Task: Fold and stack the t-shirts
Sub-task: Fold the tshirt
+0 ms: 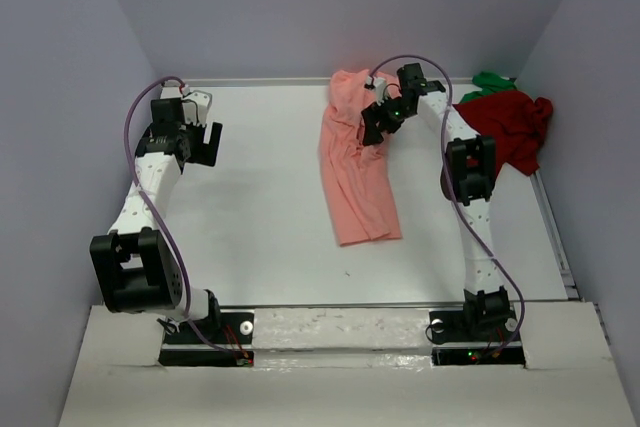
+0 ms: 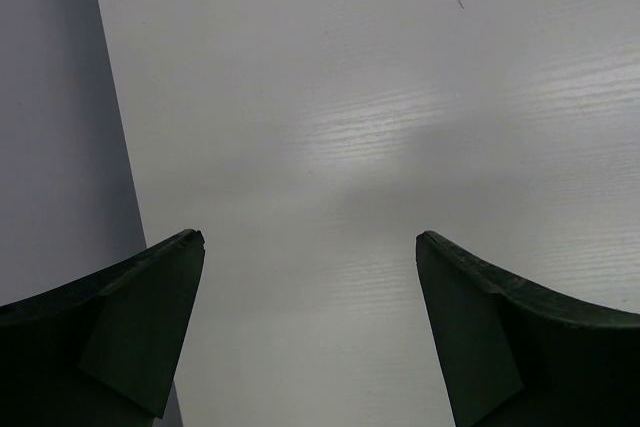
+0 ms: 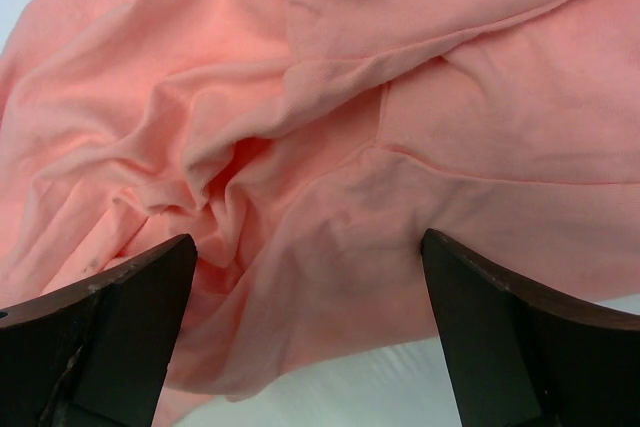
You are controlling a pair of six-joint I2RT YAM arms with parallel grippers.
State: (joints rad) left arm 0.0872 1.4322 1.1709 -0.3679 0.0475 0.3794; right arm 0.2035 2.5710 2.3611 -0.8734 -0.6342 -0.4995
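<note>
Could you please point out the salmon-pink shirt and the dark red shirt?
salmon-pink shirt (image 1: 355,187): top external view, middle of its body.
dark red shirt (image 1: 515,127): top external view, its bunched middle.

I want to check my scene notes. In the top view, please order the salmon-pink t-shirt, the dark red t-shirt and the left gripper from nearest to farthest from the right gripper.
1. The salmon-pink t-shirt, directly below the right gripper, in the middle.
2. The dark red t-shirt, off to its right side.
3. The left gripper, far off on the left side.
</note>
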